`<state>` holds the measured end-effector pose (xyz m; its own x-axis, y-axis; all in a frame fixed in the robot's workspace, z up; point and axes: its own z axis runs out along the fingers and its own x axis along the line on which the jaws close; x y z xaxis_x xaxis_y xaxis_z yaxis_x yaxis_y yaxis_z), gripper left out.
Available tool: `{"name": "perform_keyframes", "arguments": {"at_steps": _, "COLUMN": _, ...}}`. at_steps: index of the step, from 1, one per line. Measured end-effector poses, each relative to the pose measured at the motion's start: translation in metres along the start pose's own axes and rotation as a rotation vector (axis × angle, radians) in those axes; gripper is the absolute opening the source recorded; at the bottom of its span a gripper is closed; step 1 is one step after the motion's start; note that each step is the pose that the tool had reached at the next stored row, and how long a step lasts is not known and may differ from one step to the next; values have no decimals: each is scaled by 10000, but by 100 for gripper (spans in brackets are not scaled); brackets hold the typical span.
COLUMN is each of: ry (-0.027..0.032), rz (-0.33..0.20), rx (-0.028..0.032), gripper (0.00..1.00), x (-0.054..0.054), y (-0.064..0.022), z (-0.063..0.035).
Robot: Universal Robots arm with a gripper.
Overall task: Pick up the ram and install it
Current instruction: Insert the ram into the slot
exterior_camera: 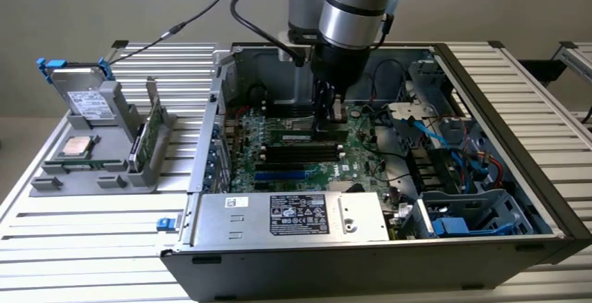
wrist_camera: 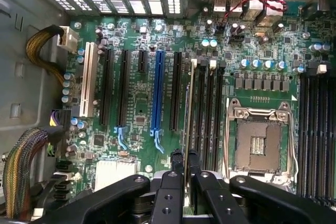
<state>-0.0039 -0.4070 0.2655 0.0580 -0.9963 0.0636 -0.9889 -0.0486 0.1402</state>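
In the exterior view the arm [exterior_camera: 356, 5] is seen reaching down into an open computer case [exterior_camera: 370, 272]. The ram [exterior_camera: 298, 137] is shown there side-on as a long green strip with a pale label, at twelve o'clock from the rows of black memory slots [exterior_camera: 301, 154]. In the wrist view the ram [wrist_camera: 187, 108] is presented edge-on as a thin pale line. It is clasped between the two black fingertips of the gripper [wrist_camera: 185, 162] and lies alongside the memory slots [wrist_camera: 210, 114], on their side toward a blue card slot [wrist_camera: 157, 93]. A square, metal-framed processor socket [wrist_camera: 260, 140] beyond those slots is added by the wrist view. In the exterior view the gripper [exterior_camera: 328, 117] is visible below the arm's grey cylinder. Whether the ram's lower edge is in a slot or above it cannot be told. A grey plastic holder [exterior_camera: 93, 171] at nine o'clock from the case and a ribbed metal table [exterior_camera: 83, 247] are supplied by the exterior view. Braided cables [wrist_camera: 21, 161] are cut off at the wrist view's border.
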Motion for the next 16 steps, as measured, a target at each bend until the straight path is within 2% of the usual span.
{"name": "perform_keyframes", "arguments": {"at_steps": 4, "ry": 115, "rz": -49, "rx": 3, "gripper": 14, "x": -33, "y": 34, "z": 44}}
{"name": "perform_keyframes", "arguments": {"at_steps": 7, "ry": 250, "rz": -107, "rx": 7, "gripper": 14, "x": -58, "y": 55, "z": 69}}
{"name": "perform_keyframes", "arguments": {"at_steps": 9, "ry": 309, "rz": -158, "rx": 22, "gripper": 14, "x": -77, "y": 63, "z": 89}}
{"name": "perform_keyframes", "arguments": {"at_steps": 11, "ry": 345, "rz": -197, "rx": 50, "gripper": 14, "x": -95, "y": 72, "z": 113}}
{"name": "perform_keyframes", "arguments": {"at_steps": 13, "ry": 356, "rz": -209, "rx": 71, "gripper": 14, "x": -107, "y": 77, "z": 142}}
{"name": "perform_keyframes", "arguments": {"at_steps": 16, "ry": 394, "rz": -222, "rx": 75, "gripper": 14, "x": -110, "y": 72, "z": 186}}
